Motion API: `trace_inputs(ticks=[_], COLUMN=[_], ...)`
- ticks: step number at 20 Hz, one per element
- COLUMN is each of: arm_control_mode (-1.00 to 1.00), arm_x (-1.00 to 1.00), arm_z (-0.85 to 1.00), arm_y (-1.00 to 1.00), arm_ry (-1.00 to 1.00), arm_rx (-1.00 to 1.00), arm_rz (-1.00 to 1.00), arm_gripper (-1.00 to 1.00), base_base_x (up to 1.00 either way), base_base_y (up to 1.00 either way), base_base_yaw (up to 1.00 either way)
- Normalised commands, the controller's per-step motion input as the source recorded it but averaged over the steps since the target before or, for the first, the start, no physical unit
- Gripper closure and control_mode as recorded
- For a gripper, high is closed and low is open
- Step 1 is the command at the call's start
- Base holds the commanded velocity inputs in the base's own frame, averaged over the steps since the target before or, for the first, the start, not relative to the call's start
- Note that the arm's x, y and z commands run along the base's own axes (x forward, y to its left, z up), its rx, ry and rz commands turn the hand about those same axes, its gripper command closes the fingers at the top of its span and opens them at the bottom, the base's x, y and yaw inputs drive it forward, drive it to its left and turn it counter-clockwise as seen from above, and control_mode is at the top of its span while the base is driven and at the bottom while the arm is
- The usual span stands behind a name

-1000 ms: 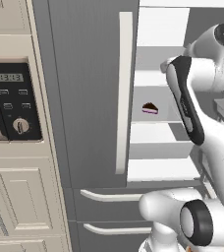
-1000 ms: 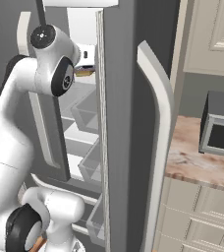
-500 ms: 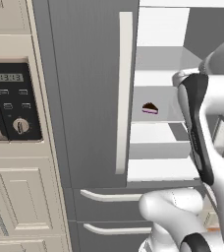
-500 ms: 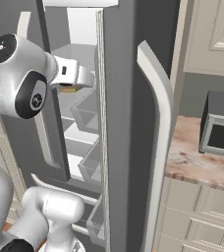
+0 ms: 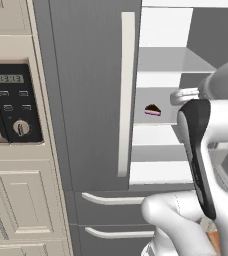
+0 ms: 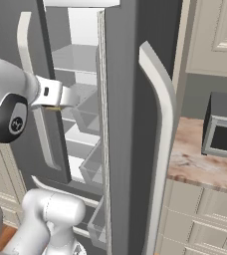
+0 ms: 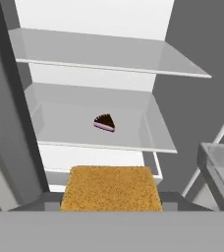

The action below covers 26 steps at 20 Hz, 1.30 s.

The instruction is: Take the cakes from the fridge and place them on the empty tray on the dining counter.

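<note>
A black oven panel (image 5: 11, 102) in cream cabinets shows a small clock display reading 13:13.

In the hand view, a tan-golden square cake (image 7: 111, 189) sits low at 6 o'clock, between the two dark finger tips, and hides most of them. The gripper (image 7: 111, 199) is partly open, its jaws set on either side of this cake and gripping it.

The white arm (image 5: 206, 150) rises from the base, bends at a dark elbow, and reaches level toward the open fridge (image 5: 91, 90). From the right base view, the wrist (image 6: 53, 95) points toward 3 o'clock at the fridge opening, with a sliver of tan under it.

The chocolate wedge (image 7: 104, 122), with its pink-white layer, rests on the middle glass shelf (image 7: 133, 133) inside the fridge, at 12 o'clock from the held cake and well apart from it. From the left base view it (image 5: 152, 110) sits just right of the long cream handle (image 5: 125, 95).
</note>
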Motion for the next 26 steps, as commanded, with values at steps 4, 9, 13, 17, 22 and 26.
trace_inputs(ticks=[4, 9, 13, 17, 22, 26], arm_control_mode=[-1.0, -1.0, -1.0, -1.0, -1.0, -1.0], arm_x=[-0.31, -0.21, -0.16, -0.09, -0.11, -0.06], arm_z=[-0.52, -0.4, -0.36, -0.3, -0.09, 0.0], arm_y=[0.32, 0.17, 0.04, 0.0, 0.0, 0.0], arm_ry=[0.0, 0.0, 0.01, 0.04, 0.01, 0.0], arm_rx=[0.0, 0.0, 0.01, 0.01, 0.01, 0.0], arm_rz=[0.0, 0.0, 0.0, 0.0, 0.0, 0.0], arm_gripper=[1.0, 1.0, 1.0, 1.0, 1.0, 1.0], base_base_x=[0.0, 0.0, 0.0, 0.0, 0.0, 0.0], base_base_y=[0.0, 0.0, 0.0, 0.0, 0.0, 0.0], base_base_yaw=[0.0, 0.0, 0.0, 0.0, 0.0, 0.0])
